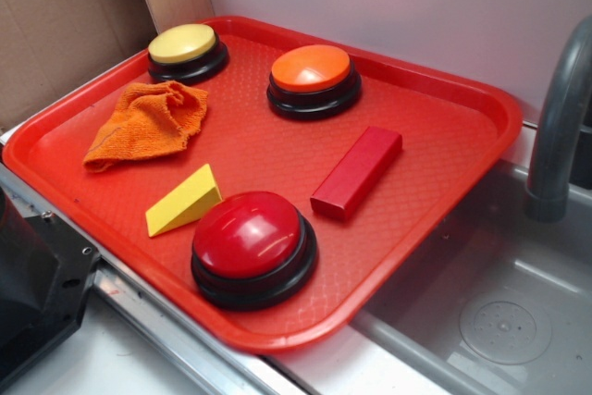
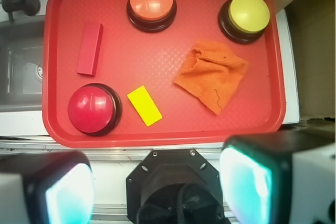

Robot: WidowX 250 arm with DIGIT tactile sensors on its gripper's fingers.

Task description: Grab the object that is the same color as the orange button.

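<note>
Scanning left to right in the wrist view: red block (image 2: 90, 48) at the tray's (image 2: 52, 66) left side, red button (image 2: 92, 108) below it, yellow wedge (image 2: 144, 105) next, orange button (image 2: 151, 1) top centre, then the rag (image 2: 212, 74), and the yellow button (image 2: 244, 14) top right.

Target is the rag: same orange as the orange button. It lies crumpled on the tray's right half, just below the yellow button, well apart from the wedge.

My fingers (image 2: 157, 187) are spread wide, holding nothing, hovering high off the tray's near edge. Both pads (image 2: 247, 182) sit at the bottom of the wrist view.

Plan for the reach:
- Shift right and forward until the rag sits centred between the pads.
- Aim at the raised fold near the rag's upper middle; in the exterior view (image 1: 148, 122) that bunch stands proudest, so likely the easiest bite.
- Keep clear of the yellow button; it's the nearest obstacle.
- Descend straight, nearly to the tray, then close. Cloth is soft, so a shallow pinch may slip.
</note>
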